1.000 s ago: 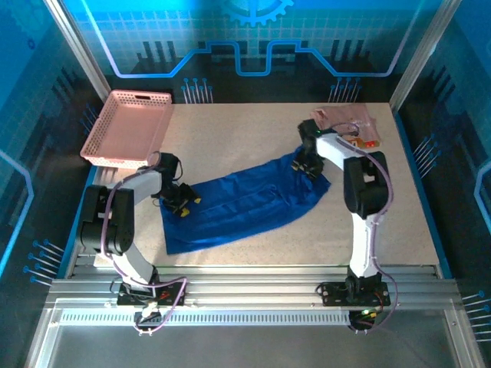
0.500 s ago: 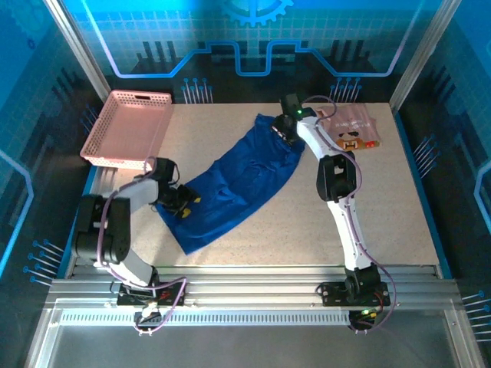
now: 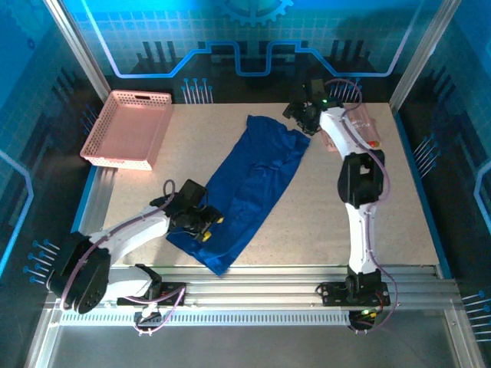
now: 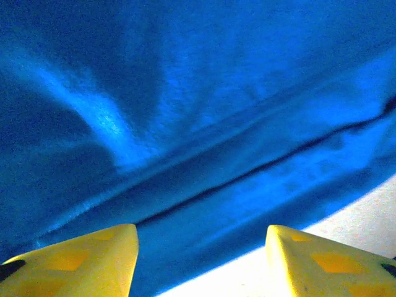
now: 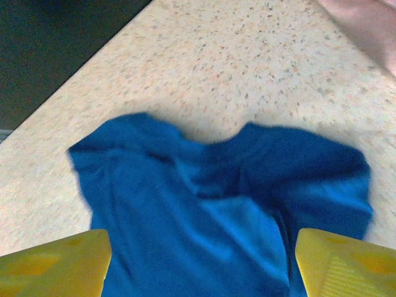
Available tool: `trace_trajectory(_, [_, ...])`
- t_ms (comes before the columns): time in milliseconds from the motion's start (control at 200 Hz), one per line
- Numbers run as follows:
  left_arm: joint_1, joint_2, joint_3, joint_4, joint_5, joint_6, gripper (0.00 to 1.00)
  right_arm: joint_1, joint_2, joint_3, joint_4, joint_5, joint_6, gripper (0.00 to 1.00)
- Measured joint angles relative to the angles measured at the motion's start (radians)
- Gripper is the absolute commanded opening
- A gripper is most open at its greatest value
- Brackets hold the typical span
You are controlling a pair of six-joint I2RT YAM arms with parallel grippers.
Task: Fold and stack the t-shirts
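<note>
1. Top view: a royal-blue cloth t-shirt (image 3: 257, 180) lies stretched in a long strip on the speckled beige bench (image 3: 307, 222). It runs from near the middle of the far edge down towards the near edge, left of centre.
2. A pale pink cloth t-shirt (image 3: 360, 123) sits by the far right corner, partly hidden behind the right arm. A pink plastic lattice basket (image 3: 100, 142) sits at the far left corner.
3. The left claw (image 3: 203, 226) is at the near end of the strip; the right claw (image 3: 298, 115) hangs at the far end.
4. Left wrist view: the left claw (image 4: 201, 230) has its 2 yellow fingers spread wide and grips nothing. Wrinkled royal-blue cloth t-shirt (image 4: 204, 111) lies in front of them, with bare bench (image 4: 371, 210) at the lower right.
5. Right wrist view: the right claw (image 5: 203, 235) is also wide apart and empty, above the shirt's bunched end (image 5: 216, 210), which rests on the bench (image 5: 235, 74). A corner of the pale pink cloth t-shirt (image 5: 365, 25) shows at the upper right, apart from the blue one.
</note>
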Motion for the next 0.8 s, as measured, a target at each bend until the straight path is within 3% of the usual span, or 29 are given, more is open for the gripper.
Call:
trace_trajectory(120, [0.0,-0.022,0.142,-0.077,-0.064,0.005,0.64,0.005,-0.2,-0.19,0.045,-0.005,-0.042,0.77])
trace_trajectory(250, [0.011,0.019,0.291,-0.087,-0.101,0.095,0.56,0.021,-0.274,-0.307,0.08,-0.044,-0.079,0.6])
trace_trajectory(430, [0.048,0.266,0.459,-0.066,-0.097,0.28,0.41,0.053,-0.24,-0.458,0.113,-0.095,-0.061,0.43])
trace_trajectory(610, [0.108,0.481,0.527,-0.055,-0.083,0.413,0.35,0.058,-0.157,-0.487,0.126,-0.093,-0.005,0.37])
trace_trajectory(800, [0.201,0.565,0.474,0.011,-0.037,0.468,0.34,0.079,-0.038,-0.418,0.106,-0.047,0.06,0.35])
